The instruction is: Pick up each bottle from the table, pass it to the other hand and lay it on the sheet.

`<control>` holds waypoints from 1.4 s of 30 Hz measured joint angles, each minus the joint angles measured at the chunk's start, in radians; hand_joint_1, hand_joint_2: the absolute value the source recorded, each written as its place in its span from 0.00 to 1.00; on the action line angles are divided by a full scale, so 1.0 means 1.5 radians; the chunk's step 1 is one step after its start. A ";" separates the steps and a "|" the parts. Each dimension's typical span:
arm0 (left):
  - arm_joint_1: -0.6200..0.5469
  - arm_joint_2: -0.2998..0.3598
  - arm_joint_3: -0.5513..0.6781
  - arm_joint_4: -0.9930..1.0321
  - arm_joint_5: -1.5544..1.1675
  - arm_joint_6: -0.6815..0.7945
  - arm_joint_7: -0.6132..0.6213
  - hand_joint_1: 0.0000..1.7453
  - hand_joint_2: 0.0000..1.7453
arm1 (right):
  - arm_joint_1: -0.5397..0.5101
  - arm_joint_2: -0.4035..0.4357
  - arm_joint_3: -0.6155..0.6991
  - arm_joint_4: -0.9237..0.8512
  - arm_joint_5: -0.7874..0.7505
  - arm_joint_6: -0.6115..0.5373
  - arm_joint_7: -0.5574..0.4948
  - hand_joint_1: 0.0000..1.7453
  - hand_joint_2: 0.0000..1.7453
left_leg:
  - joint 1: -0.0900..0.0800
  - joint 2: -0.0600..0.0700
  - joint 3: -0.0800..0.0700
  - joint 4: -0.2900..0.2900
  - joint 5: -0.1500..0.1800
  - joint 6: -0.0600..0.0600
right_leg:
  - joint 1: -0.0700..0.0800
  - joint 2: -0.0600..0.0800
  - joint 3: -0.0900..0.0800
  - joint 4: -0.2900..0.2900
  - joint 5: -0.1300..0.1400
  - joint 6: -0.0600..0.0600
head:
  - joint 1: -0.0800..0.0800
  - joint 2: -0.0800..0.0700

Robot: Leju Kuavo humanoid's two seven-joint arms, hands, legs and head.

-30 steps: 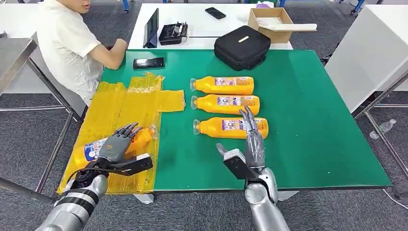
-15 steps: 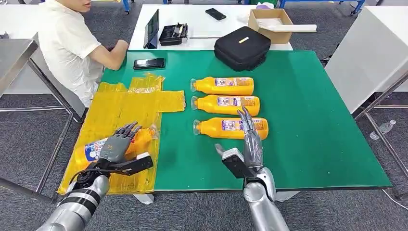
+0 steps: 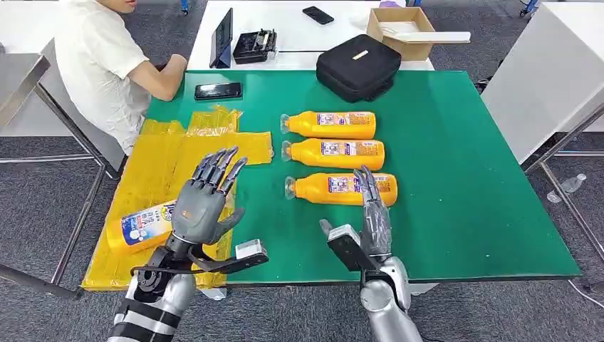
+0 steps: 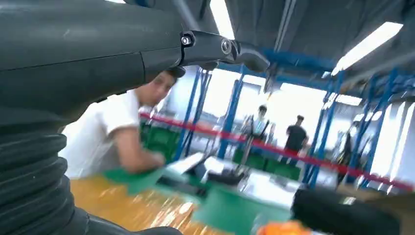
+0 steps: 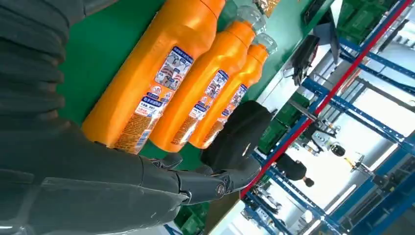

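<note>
Four orange bottles total. One bottle on the sheet [image 3: 142,226] lies on the yellow plastic sheet [image 3: 164,153] at the bench's [image 3: 463,178] left front edge, blue-and-white label showing, long axis slanted toward that front-left corner. Left hand [image 3: 203,196] is raised above the sheet just beside that bottle, fingers spread wide, holding nothing.

Three more lie in a row mid-bench on the green top, long axes parallel to the front edge, clear caps pointing toward the sheet. Nearest bottle [image 3: 340,188] is closest to the front edge, then the middle bottle [image 3: 335,152], then the far bottle [image 3: 329,125]. Right hand [image 3: 372,214] is raised and open, fingers extended, fingertips over the base end of the nearest bottle; contact can't be told from the head view. The right wrist view puts the hand at the label end of that bottle [image 5: 147,83].

Judgement: the right hand is far nearer, so the next pick is its job, closing across the bottle's short axis.

Labels: blue, white and red panels with a cartoon figure; print too small to read, no brand legible.
</note>
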 measured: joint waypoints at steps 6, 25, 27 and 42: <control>0.007 -0.001 -0.026 -0.047 -0.012 0.009 -0.002 0.00 1.00 | 0.000 0.005 0.000 -0.002 0.000 0.000 0.001 0.00 1.00 | 0.000 0.000 0.000 0.000 0.000 0.000 | 0.000 0.000 0.000 0.000 0.000 0.000 | 0.000 0.000; 0.128 -0.071 -0.054 -0.145 0.450 -0.153 -0.099 0.00 1.00 | -0.062 -0.063 -0.004 0.075 0.373 -0.063 0.235 0.00 1.00 | 0.000 0.000 -0.002 0.000 0.000 0.000 | -0.001 0.000 -0.001 0.000 0.000 0.000 | 0.000 0.000; 0.133 -0.071 -0.054 -0.145 0.450 -0.154 -0.100 0.00 1.00 | -0.073 -0.070 -0.005 0.091 0.385 -0.062 0.239 0.00 1.00 | 0.000 -0.001 -0.002 0.000 0.000 0.000 | 0.000 0.000 -0.001 0.000 0.000 0.000 | 0.000 0.000; 0.129 -0.075 -0.054 -0.145 0.409 -0.133 -0.090 0.00 1.00 | -0.153 -0.089 0.048 0.195 0.469 0.000 0.351 0.00 1.00 | 0.000 0.000 -0.002 0.000 0.000 0.000 | 0.000 0.000 -0.001 0.000 0.000 0.000 | 0.000 0.000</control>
